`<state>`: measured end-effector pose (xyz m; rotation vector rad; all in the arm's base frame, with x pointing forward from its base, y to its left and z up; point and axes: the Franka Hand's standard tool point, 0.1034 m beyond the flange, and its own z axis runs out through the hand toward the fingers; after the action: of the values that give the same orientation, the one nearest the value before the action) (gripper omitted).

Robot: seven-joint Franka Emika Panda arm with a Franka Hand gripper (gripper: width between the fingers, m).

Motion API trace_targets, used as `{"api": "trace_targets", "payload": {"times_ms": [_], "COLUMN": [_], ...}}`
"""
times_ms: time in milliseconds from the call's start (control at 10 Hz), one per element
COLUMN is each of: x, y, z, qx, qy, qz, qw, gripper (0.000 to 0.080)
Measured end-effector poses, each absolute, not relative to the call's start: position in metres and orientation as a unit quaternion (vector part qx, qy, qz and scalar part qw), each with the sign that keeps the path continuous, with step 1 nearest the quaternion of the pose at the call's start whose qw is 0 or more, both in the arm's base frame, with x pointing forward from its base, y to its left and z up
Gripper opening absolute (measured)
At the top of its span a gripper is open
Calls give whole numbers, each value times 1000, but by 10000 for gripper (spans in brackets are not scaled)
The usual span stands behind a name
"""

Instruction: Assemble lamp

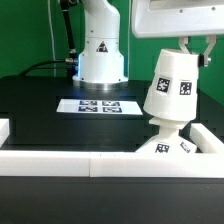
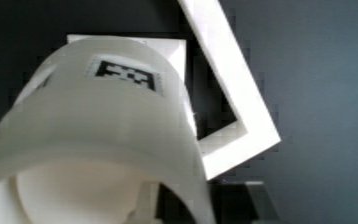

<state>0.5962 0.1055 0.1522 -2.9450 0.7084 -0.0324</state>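
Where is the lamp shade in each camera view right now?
Exterior view: the lamp shade stands toward the exterior view's right, above the base block, under the gripper.
Wrist view: the shade fills most of the picture, close up.
Shared landmark: the white border rail on the dark table.

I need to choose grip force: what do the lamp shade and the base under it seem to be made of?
The shade looks like matte white plastic: smooth and evenly coloured, with black-and-white square tags on its side. The base appears to be the same white plastic, though only its top shows behind the white rail.
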Motion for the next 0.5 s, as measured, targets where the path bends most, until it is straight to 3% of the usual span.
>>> {"api": "trace_targets", "payload": {"times_ms": [100,200,300,400,500], "x": [595,594,585,576,570], "y": [103,100,97,91,85], "z": [154,157,158,160,164], "qx": [-970,-970,-969,-968,-968], "qy": [235,238,241,245,246], "qz": [-9,-8,-4,-1,9], "qw": [56,57,56,56,53], "gripper": [259,259,462,595,595]}}
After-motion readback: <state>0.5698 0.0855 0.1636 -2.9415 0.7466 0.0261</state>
